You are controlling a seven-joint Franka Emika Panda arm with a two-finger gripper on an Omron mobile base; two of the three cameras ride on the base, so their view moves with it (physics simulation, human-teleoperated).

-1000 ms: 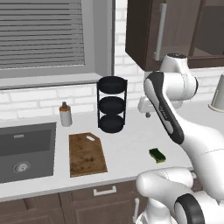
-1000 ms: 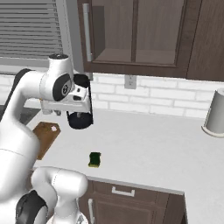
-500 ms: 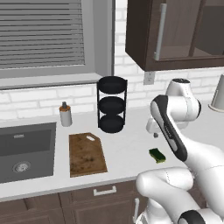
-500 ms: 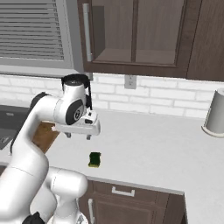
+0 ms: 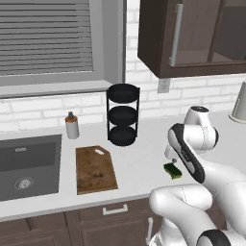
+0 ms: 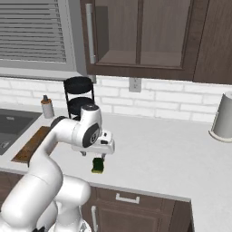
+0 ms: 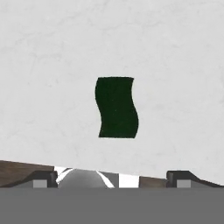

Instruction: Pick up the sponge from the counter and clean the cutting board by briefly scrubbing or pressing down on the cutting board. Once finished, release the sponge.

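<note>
The sponge (image 5: 172, 170) lies flat on the light counter (image 5: 144, 158) near its front edge; its dark green top (image 7: 117, 107) sits in the middle of the hand view. My gripper (image 6: 94, 156) hangs just above the sponge (image 6: 97, 165), pointing down, and is open with nothing between the fingertips (image 7: 42, 178). In the left base view the gripper (image 5: 169, 158) is partly hidden behind my own arm. The brown cutting board (image 5: 95, 169) rests well to the left of the sponge, beside the sink, with its handle slot at the far corner; its edge (image 6: 29, 145) also shows past my arm.
A dark sink basin (image 5: 29, 163) lies left of the board. A black three-tier rack (image 5: 123, 115) and a small dispenser bottle (image 5: 72, 126) stand at the back wall. A pale canister (image 6: 223, 115) stands far right. Dark wall cabinets hang overhead.
The hand has swung from beside the rack toward the counter's front and come down over the sponge. The sponge and board have not moved.
</note>
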